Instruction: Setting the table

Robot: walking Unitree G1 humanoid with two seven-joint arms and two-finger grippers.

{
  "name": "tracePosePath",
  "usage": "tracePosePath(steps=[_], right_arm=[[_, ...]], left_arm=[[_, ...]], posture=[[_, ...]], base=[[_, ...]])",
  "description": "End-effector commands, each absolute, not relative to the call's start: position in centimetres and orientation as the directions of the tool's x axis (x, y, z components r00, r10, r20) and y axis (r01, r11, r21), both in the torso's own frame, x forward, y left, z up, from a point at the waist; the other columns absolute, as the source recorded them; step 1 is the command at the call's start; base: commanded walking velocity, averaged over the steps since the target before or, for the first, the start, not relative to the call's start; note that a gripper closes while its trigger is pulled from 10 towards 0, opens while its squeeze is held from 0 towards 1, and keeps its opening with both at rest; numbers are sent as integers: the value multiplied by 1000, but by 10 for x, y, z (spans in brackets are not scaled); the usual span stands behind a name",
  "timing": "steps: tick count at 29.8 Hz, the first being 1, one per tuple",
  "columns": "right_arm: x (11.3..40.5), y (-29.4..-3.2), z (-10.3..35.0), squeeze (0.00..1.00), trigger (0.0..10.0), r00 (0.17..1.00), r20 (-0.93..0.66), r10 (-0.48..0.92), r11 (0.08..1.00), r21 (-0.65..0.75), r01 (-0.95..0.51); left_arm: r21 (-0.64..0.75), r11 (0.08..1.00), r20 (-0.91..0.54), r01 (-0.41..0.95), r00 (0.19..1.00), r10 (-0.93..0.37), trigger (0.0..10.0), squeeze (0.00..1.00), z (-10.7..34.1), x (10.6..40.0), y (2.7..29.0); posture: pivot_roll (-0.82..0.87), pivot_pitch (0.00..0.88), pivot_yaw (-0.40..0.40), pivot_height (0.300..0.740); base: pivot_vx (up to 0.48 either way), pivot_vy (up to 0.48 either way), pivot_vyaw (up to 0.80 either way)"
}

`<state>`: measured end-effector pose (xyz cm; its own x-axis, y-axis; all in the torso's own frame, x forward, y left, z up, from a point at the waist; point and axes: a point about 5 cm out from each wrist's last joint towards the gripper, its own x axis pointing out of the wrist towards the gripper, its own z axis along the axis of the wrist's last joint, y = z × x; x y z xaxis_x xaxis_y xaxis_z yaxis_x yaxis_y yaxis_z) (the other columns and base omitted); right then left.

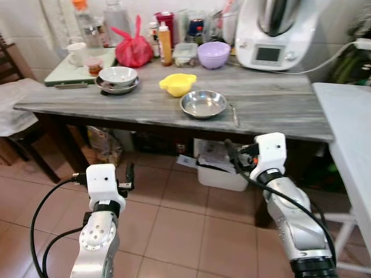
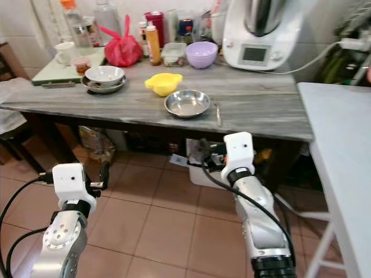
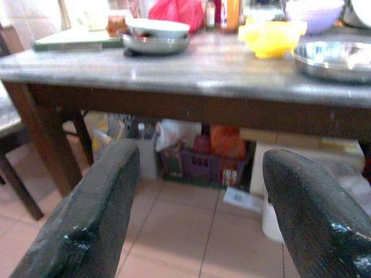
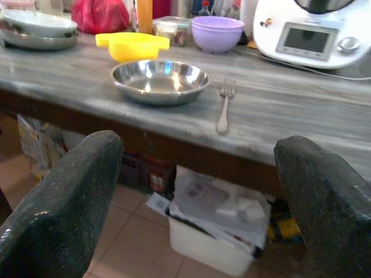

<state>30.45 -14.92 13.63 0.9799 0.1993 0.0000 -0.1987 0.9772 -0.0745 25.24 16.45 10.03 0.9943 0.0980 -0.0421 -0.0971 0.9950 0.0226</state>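
Robot stands in front of a grey wood-grain table, both arms raised in front of its front edge, a little above table-top height, nothing in hand.

Left gripper: fingers spread wide, empty, aimed over the table's left part. Right gripper: fingers likewise spread, empty, pointed over the front edge near the fork.

Task items on the table:
- steel plate near the front edge, centre
- fork just beside the plate on its right, not touching, handle toward the robot
- yellow bowl behind and left of the plate, close to it
- white bowl sitting in a second steel dish, further left

Back row: purple bowl, red bag, bottles, a white kitchen machine.

Handling judgement — the steel plate looks thin, stiff, light and slick; its shallow flared rim is the likely place to pinch, near side. The fork is flat on the surface, hard to get under — probably best taken across the handle or slid to the edge. The white bowl looks ceramic, so breakable
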Motion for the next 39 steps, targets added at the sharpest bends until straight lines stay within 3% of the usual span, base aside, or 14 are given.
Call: tracePosePath(steps=[1,25,39], right_arm=[[307,-144,142,0,10000,975,23,223,973,-66,-221],[304,-155,151,0,10000,981,69,181,980,-97,-174],[304,-152,164,0,10000,976,114,185,980,-102,-174]], left_arm=[[37,994,-35,-102,994,103,10000,0,103,254,169],[-56,998,26,15,1000,-14,10000,0,113,261,156],[-82,996,24,43,999,-41,10000,0,114,263,152]], posture=[[-102,26,44,740],[-133,32,52,740],[-145,33,57,740]], base=[[-281,0,0],[-23,0,0],[0,-342,-57]])
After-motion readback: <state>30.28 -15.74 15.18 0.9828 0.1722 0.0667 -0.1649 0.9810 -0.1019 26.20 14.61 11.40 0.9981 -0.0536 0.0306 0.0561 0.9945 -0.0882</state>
